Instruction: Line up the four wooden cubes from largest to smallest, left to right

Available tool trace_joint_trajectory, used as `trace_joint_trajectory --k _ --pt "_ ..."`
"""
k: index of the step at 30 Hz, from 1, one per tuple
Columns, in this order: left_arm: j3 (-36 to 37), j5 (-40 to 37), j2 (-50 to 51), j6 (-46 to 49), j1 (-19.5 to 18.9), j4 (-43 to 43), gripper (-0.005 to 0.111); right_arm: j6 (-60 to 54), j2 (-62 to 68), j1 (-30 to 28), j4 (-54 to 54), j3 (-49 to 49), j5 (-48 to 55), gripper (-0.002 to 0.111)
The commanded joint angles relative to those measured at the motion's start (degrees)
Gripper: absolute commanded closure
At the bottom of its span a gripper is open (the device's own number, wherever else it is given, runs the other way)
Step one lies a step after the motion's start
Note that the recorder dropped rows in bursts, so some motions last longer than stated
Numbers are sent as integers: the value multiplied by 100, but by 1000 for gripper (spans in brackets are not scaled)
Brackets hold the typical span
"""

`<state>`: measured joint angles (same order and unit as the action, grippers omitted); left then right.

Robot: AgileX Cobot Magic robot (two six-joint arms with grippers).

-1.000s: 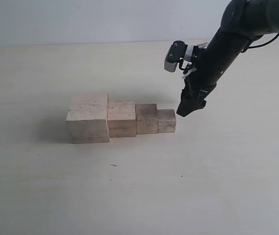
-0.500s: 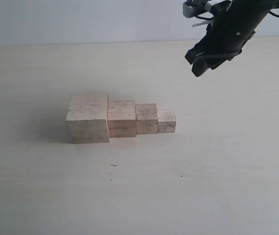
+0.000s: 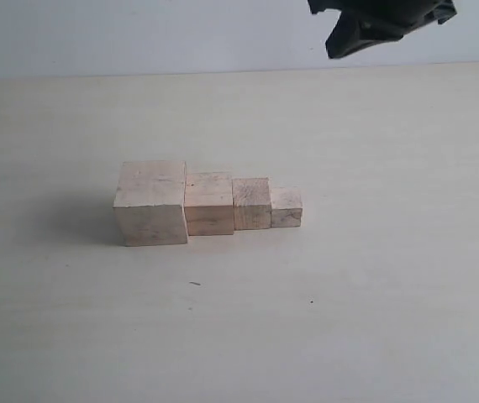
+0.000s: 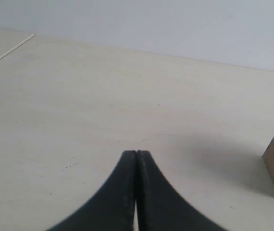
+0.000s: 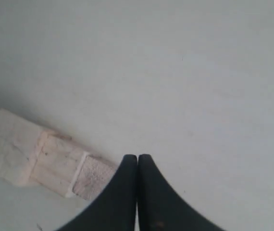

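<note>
4 wooden cubes sat touching in one row mid-bench (image 3: 374, 285): largest cube (image 3: 150, 201) left, then second cube (image 3: 209, 202), third cube (image 3: 252, 202), smallest cube (image 3: 286, 206) right. 2 arms: right gripper (image 5: 137, 157) hung high above the row, fingers (image 5: 150, 192) pressed together, empty; left gripper (image 4: 136, 153) well above bench, fingers (image 4: 122, 192) pressed together, empty.

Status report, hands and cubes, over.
Left hand shut, empty. Right hand shut, empty, up high. Four wooden cubes touching in a row, largest left to smallest right. No obstruction seen.
</note>
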<state>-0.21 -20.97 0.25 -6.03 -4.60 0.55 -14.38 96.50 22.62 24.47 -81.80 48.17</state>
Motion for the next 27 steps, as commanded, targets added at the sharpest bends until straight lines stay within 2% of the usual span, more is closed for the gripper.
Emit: trace_joint_trajectory --k 1,3,5,9,18,24,27 --pt "21 54 -25 -21 -3 4 107 139 -1167 2 211 846 -1274 108" --pt "21 54 -25 -21 -3 4 107 139 -1810 2 438 1315 -1698 108" --pt "21 54 -25 -21 -3 4 107 139 -2366 2 447 1522 -1648 108" --pt "21 54 -25 -21 -3 4 107 215 -3101 2 493 1537 -1295 108" --pt "21 54 -25 -21 -3 4 107 215 -4142 2 503 1537 -1345 108" --pt "21 54 -25 -21 -3 4 107 195 -4676 -11 -211 1575 -1130 108" --pt "21 54 -25 -21 -3 4 107 580 -5009 -310 -593 1823 -1150 108"
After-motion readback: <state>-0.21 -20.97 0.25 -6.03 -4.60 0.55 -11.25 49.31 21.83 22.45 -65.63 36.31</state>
